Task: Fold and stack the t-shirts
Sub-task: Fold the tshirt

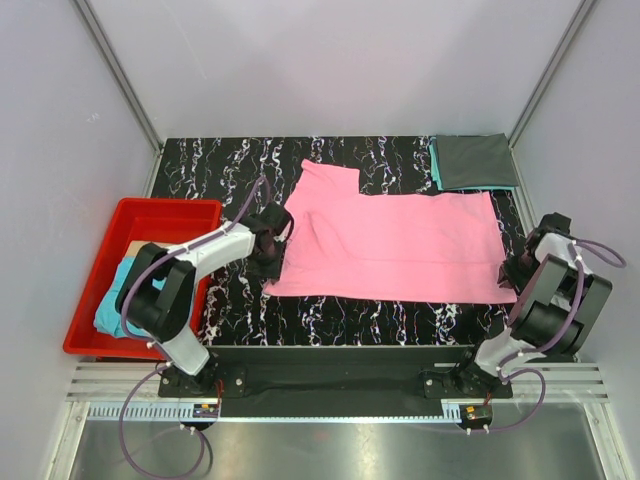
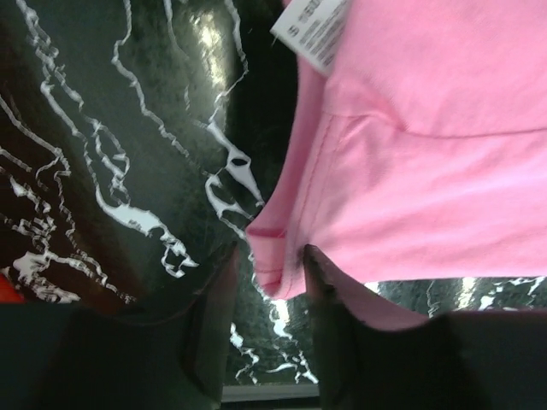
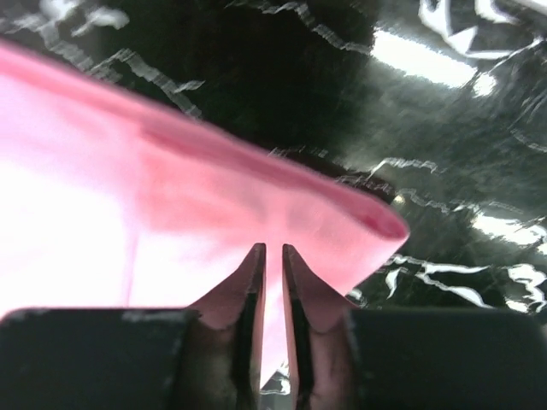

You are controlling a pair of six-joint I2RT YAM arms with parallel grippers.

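While right fingers [image 3: 239, 307] hover nearly shut over the pink t-shirt [image 1: 400, 245], left fingers [image 2: 214, 325] spread, hem seemingly between them.

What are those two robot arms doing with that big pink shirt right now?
Left gripper open around left-edge corner of bright pink cloth t-shirt. Right gripper nearly shut and empty over its near right corner. Folded dark grey t-shirt lies at far right.

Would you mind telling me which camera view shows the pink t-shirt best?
The top view: the whole pink t-shirt lies spread. The left wrist view shows only one corner and its white label; the right wrist view only a corner beneath the empty right gripper.
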